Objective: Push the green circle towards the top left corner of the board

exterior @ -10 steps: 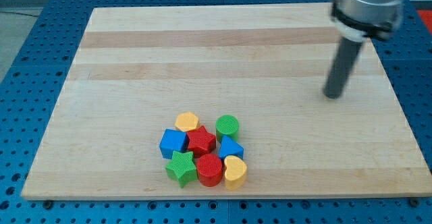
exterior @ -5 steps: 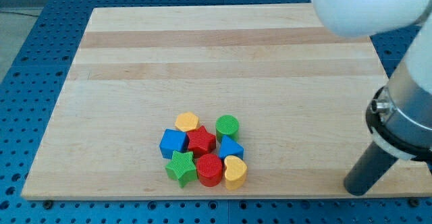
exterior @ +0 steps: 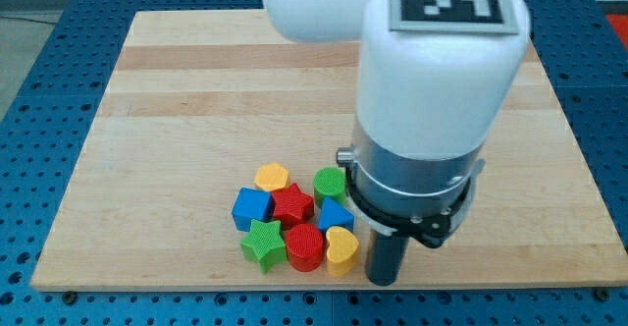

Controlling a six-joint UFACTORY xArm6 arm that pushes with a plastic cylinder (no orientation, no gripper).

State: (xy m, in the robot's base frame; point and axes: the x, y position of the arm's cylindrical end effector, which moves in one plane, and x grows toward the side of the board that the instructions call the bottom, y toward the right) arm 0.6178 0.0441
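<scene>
The green circle (exterior: 330, 183) stands at the right top of a tight cluster of blocks near the board's bottom edge. It touches the red star (exterior: 292, 205) and the blue triangle (exterior: 335, 216). My tip (exterior: 381, 279) rests on the board at the bottom, just right of the yellow heart (exterior: 340, 248) and below-right of the green circle. The arm's white body (exterior: 432, 90) fills the view's middle right and leaves the circle in view.
The cluster also holds a yellow hexagon (exterior: 272, 178), a blue cube (exterior: 252, 208), a green star (exterior: 264, 244) and a red cylinder (exterior: 304, 246). The wooden board (exterior: 196, 90) lies on a blue perforated table (exterior: 39, 90).
My tip swept from the board's right side down to the bottom right, then left to beside the yellow heart. The blocks have not moved.
</scene>
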